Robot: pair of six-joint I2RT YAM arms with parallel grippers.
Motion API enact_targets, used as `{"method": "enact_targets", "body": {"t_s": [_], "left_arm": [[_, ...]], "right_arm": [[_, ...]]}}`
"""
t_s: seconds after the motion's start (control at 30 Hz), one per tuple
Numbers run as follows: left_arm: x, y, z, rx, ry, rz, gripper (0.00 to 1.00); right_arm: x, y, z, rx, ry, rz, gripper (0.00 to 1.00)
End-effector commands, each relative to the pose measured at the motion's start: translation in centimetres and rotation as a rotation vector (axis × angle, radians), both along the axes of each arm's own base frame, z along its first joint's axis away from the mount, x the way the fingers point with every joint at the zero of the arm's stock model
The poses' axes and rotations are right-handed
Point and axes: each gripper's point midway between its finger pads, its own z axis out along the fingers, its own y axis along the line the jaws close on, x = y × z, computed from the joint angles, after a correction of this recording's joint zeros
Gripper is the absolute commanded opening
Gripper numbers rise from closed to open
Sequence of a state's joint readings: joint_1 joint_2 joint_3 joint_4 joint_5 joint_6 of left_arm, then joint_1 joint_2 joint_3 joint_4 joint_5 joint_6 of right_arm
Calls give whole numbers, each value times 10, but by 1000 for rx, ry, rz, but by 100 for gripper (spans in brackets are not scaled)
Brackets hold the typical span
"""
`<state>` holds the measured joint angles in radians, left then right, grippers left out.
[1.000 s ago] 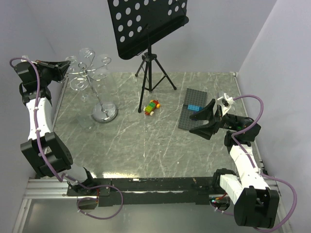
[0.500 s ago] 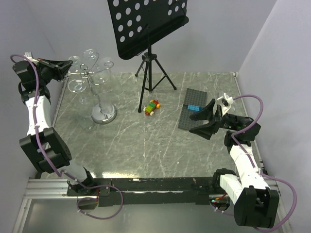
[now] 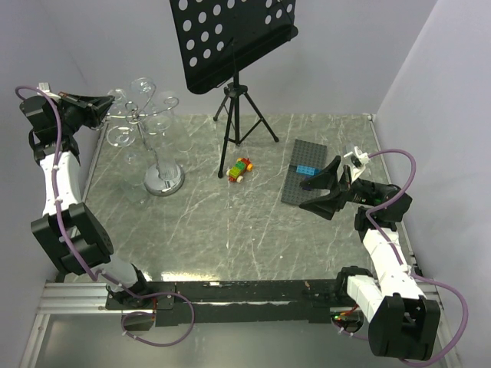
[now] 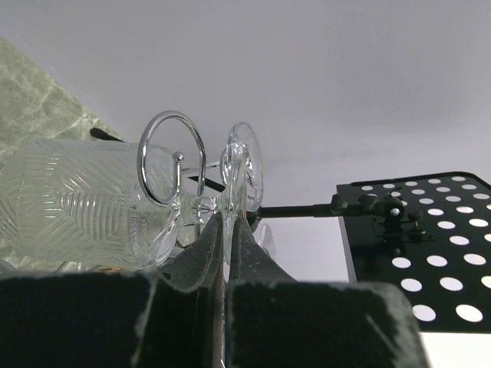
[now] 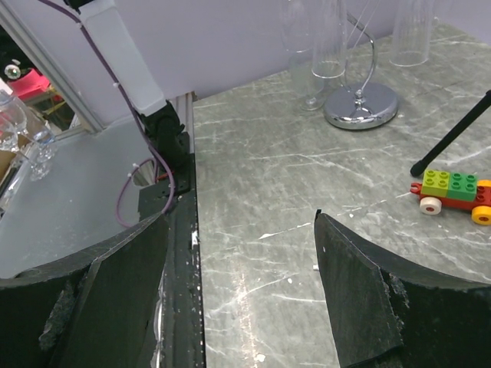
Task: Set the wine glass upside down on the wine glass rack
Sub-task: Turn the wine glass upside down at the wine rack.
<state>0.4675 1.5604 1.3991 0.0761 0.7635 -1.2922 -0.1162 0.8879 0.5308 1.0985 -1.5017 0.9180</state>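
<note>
Wine glass (image 4: 77,201) lies sideways in the left gripper (image 4: 228,230), whose fingers (image 4: 201,249) are pressed onto the edge of the round foot. The stem is beyond their tips. Its patterned bowl overlaps a curled hook of the wine glass rack (image 4: 170,114); I cannot tell whether they touch. In the top view the glass is a clear blur at the rack's hooks, hard to separate. The right gripper (image 5: 238,295) is spread wide, well right of the rack, above the table (image 5: 261,184). The right wrist view shows the rack's mirror base with the top cut off, and 1 toy car (image 5: 456,192) to its right.
</note>
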Motion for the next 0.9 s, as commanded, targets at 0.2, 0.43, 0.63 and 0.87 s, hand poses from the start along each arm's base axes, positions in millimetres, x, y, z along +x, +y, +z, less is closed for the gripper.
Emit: {"method": "enact_targets", "body": {"t_s": [0.2, 0.43, 0.63, 0.87], "left_arm": [[3, 5, 11, 100, 9, 75, 1], [7, 8, 8, 102, 11, 95, 1], [5, 10, 3, 78, 15, 133, 1], [11, 7, 10, 38, -6, 121, 1]], "right_arm": [[-5, -2, -8, -48, -45, 35, 83], [-4, -2, -11, -55, -58, 42, 82], [-12, -5, 11, -134, -62, 114, 82], [-9, -12, 30, -236, -21, 125, 82]]}}
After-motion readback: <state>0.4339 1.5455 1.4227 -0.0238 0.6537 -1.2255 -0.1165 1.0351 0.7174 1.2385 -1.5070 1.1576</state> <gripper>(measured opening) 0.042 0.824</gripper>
